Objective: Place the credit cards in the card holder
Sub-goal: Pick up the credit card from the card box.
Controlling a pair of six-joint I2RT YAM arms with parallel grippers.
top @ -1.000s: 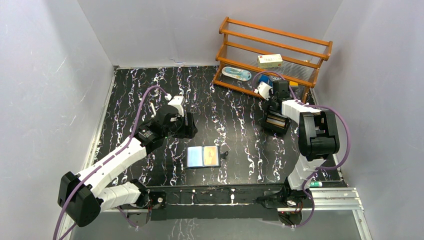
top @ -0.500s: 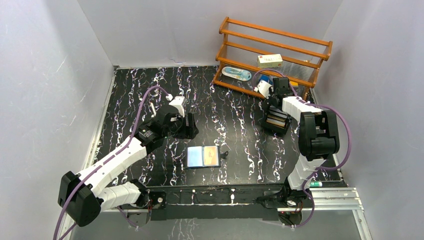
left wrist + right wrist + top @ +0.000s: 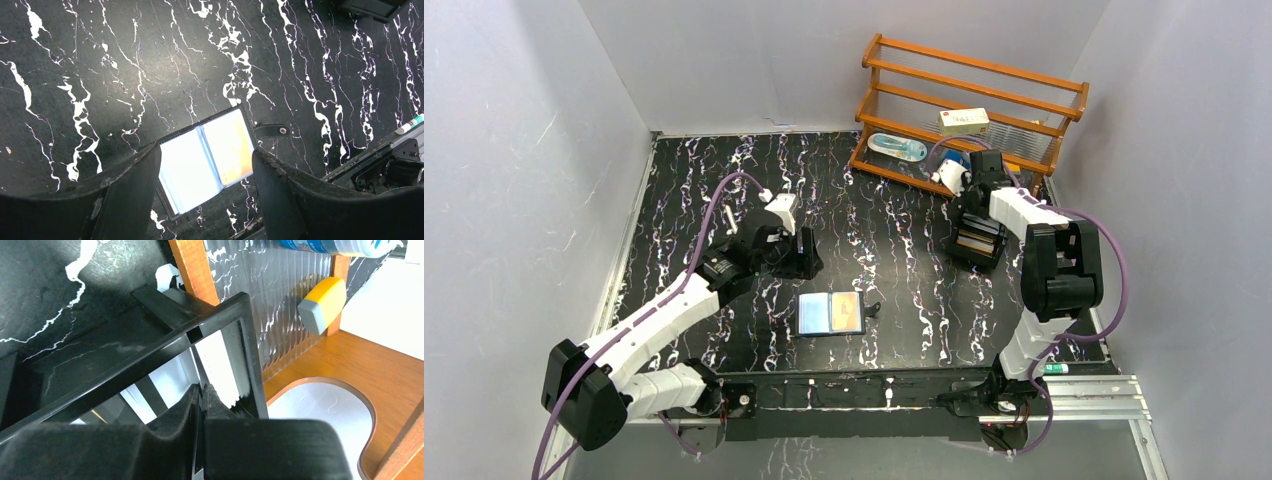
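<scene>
Black, white-veined surface [image 3: 894, 250] fills a pale-walled booth. We see the left pincer [image 3: 807, 262] hang open above it, left of the middle, holding nothing. Its wrist view looks down between the two spread fingers [image 3: 125, 190] onto the card holder [image 3: 205, 160]. The holder lies open and flat near the middle of the near edge, silvery-blue pocket beside tan pocket, with its snap tab [image 3: 272, 131] pointing toward the right edge.

The right pincer [image 3: 202, 387] reaches into the black box [image 3: 215, 315] near the right edge, just in front of the wooden rack [image 3: 974, 110] in the far right corner. From above we cannot make out its fingers. The wrist view shows them drawn to a thin slit among the white credit cards [image 3: 220, 360] standing in the box. Whether a card is caught there we cannot tell. That view also shows a yellow-and-grey block [image 3: 322, 305] by the rack's ribbed panel.
</scene>
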